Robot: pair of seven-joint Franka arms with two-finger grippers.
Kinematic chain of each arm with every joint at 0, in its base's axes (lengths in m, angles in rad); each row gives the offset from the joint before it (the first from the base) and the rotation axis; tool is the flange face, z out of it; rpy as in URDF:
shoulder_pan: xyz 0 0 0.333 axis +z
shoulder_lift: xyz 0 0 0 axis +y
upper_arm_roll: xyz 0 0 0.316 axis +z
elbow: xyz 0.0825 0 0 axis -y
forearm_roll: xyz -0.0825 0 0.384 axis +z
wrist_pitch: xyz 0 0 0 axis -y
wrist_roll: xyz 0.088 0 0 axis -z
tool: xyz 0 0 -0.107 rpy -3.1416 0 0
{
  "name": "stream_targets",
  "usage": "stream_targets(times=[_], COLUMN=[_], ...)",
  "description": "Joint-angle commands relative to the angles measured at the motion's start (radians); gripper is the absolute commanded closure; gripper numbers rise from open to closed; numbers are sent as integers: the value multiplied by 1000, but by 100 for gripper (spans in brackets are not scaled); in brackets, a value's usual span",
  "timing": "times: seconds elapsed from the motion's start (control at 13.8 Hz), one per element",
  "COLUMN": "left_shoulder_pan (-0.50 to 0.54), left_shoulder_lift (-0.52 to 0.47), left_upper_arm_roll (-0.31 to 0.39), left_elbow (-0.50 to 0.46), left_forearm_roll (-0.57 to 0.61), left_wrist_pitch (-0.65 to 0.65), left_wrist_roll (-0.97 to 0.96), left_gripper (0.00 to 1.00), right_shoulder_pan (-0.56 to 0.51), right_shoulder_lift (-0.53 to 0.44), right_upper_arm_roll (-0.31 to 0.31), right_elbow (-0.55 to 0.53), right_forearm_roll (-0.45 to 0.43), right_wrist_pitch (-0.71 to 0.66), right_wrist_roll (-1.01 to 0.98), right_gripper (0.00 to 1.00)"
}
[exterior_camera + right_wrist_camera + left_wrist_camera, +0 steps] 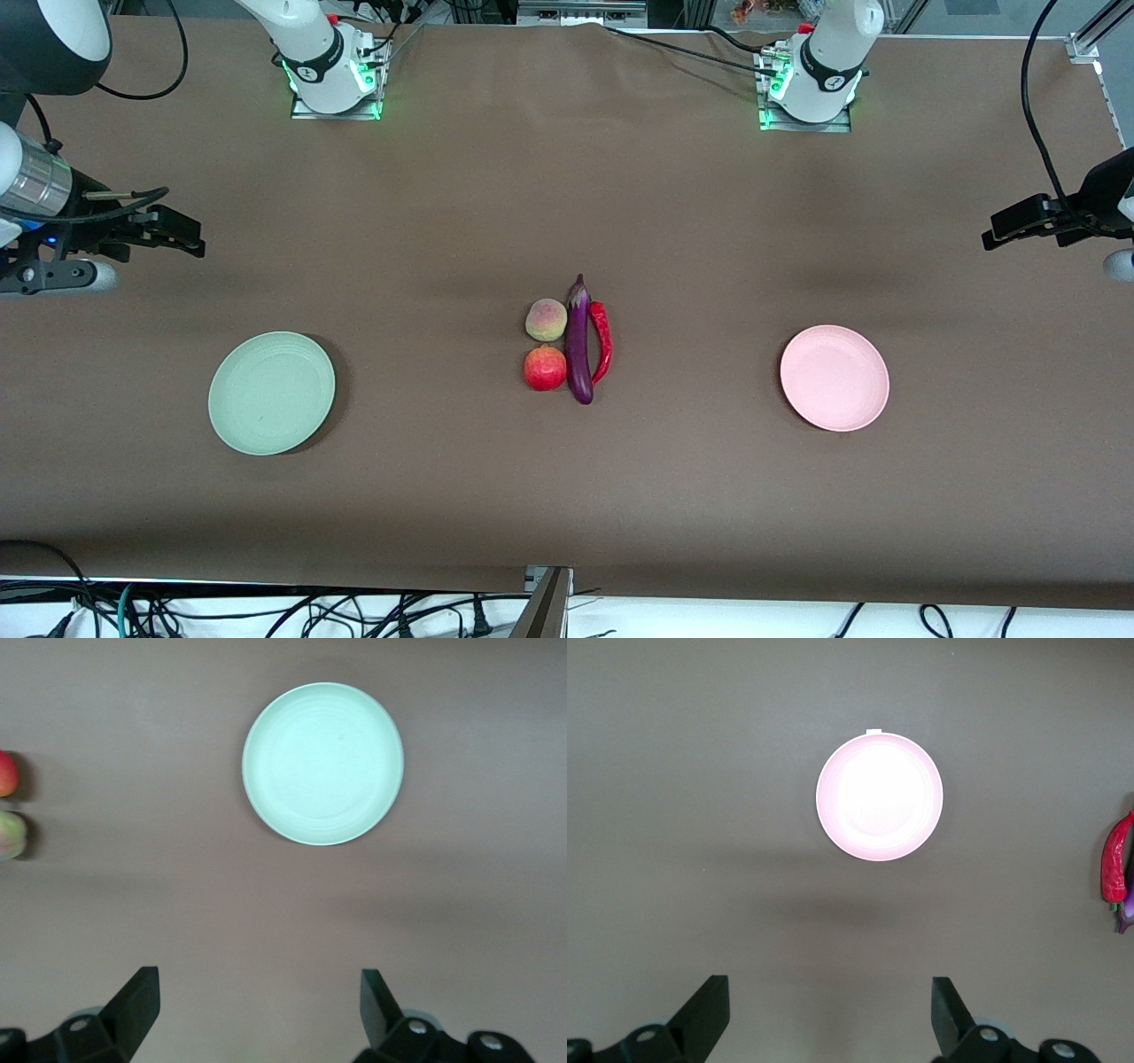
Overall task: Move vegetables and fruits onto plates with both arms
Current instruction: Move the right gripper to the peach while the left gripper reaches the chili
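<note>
While both plates seem bare, mint plate [271, 392] and pink plate [834, 377] sit apart.

We note a plain brown table [567, 177]. Mint-green plate [271, 392], unpatterned; pale pink plate [834, 377], likewise. Glossy purple eggplant [579, 341], red chili [602, 341], bright red fruit [545, 369], yellow-green fruit [547, 320] blushed pink. White arms with black grippers.
</note>
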Motion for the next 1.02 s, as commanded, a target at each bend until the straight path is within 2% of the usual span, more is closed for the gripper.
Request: stream_targets(times=[0.0,0.29,0.44,0.73,0.94], left_shoulder_pan=[-4,-4,-7,-24,-85], left_shoulder_lift=[6,14,17,44,87], left_upper_arm_roll=[-6,-19,-21,-35,-84], left_elbow=[2,3,3,5,8], left_forearm_roll=[22,39,39,22,-11], left_wrist_pitch=[-12,-12,-10,-16,-10], left_wrist_roll=[22,22,23,40,-87], left_gripper=[0,0,0,0,0], right_shoulder_pan=[4,74,137,321,419], right_shoulder_lift=[49,89,114,241,350], right_upper_arm_roll=[1,2,2,2,2], right_elbow=[15,13,16,16,15], right_forearm_roll=[37,41,41,61,110], right_wrist_pitch=[-20,33,76,261,407], right_wrist_roll=[-10,7,135,400,535], right_gripper=[0,0,0,0,0])
